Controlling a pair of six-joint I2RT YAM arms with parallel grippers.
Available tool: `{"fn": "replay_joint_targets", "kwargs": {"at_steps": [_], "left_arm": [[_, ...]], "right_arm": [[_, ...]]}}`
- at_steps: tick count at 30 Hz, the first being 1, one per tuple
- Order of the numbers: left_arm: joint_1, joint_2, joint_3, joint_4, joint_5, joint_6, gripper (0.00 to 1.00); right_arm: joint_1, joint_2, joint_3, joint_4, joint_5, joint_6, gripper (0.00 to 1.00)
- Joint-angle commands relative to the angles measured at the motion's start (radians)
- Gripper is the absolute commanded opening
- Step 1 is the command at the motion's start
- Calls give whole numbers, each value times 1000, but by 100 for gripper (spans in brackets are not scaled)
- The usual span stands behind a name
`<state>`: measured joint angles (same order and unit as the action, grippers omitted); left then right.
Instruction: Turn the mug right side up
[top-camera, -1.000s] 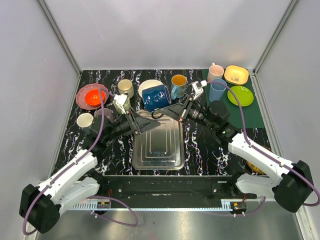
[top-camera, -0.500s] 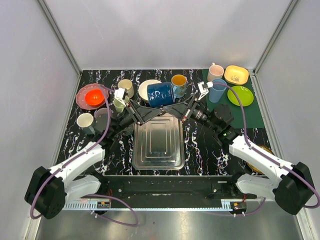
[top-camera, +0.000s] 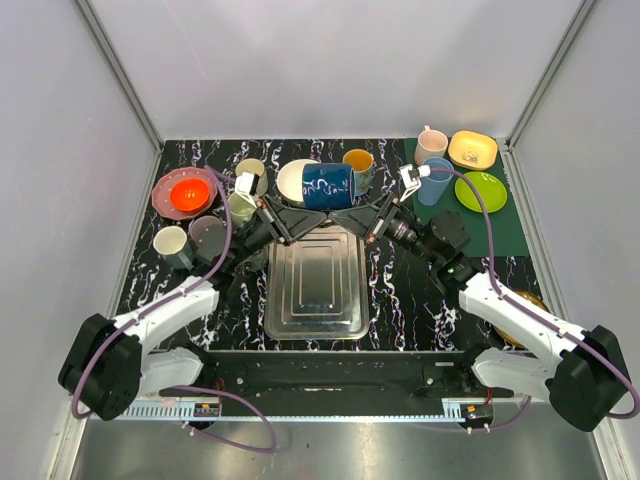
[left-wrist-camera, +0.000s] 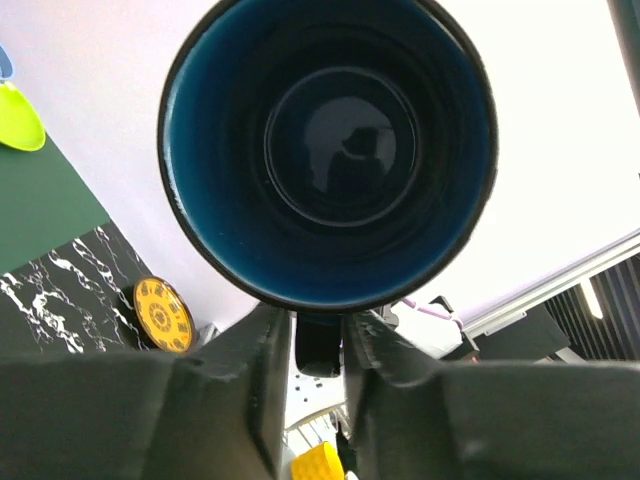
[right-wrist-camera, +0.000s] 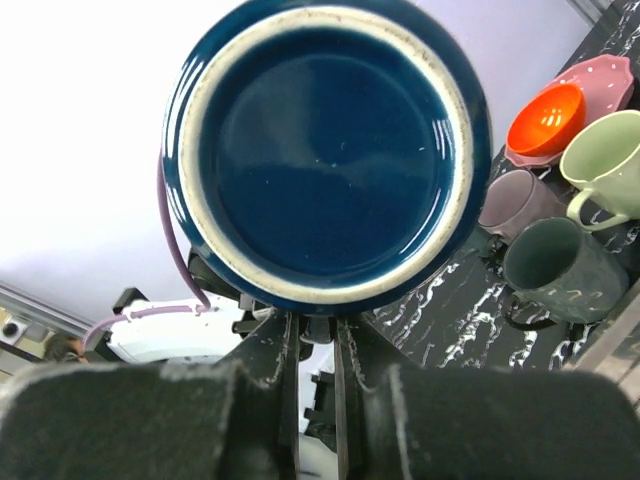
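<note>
The dark blue mug (top-camera: 328, 186) hangs on its side above the metal tray (top-camera: 315, 300), mouth toward the left, base toward the right. My left gripper (top-camera: 305, 213) is shut on its handle from the left; in the left wrist view I look straight into the mug's mouth (left-wrist-camera: 330, 150), with the handle between the fingertips of that gripper (left-wrist-camera: 318, 340). My right gripper (top-camera: 343, 213) is shut on the same handle from the right. The right wrist view shows the mug's base (right-wrist-camera: 330, 150) just above the right gripper (right-wrist-camera: 318, 335).
An orange bowl on a pink plate (top-camera: 188, 192), a cream mug (top-camera: 250, 172), a green mug (top-camera: 240, 207), a grey cup (top-camera: 207, 232) and a white cup (top-camera: 170, 241) stand at left. A white plate (top-camera: 290, 180) and orange-lined mug (top-camera: 358, 165) sit behind. Cups and dishes fill the green mat (top-camera: 500, 225).
My left gripper has shut on the mug's handle. Both arms have carried the mug up and back, and it has turned from tilted to lying level.
</note>
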<state>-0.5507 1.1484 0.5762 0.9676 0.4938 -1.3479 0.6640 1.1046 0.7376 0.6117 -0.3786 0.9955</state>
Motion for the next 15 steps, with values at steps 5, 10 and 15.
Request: {"fn": "replay_joint_targets", "kwargs": {"at_steps": [5, 10, 15], "left_arm": [[3, 62, 77, 304, -52, -74, 0], [3, -5, 99, 158, -5, 33, 0], [0, -189, 175, -418, -76, 386, 0]], "right_arm": [[22, -15, -9, 27, -189, -15, 0], [22, -67, 37, -194, -160, -128, 7], [23, -109, 137, -522, -45, -303, 47]]}}
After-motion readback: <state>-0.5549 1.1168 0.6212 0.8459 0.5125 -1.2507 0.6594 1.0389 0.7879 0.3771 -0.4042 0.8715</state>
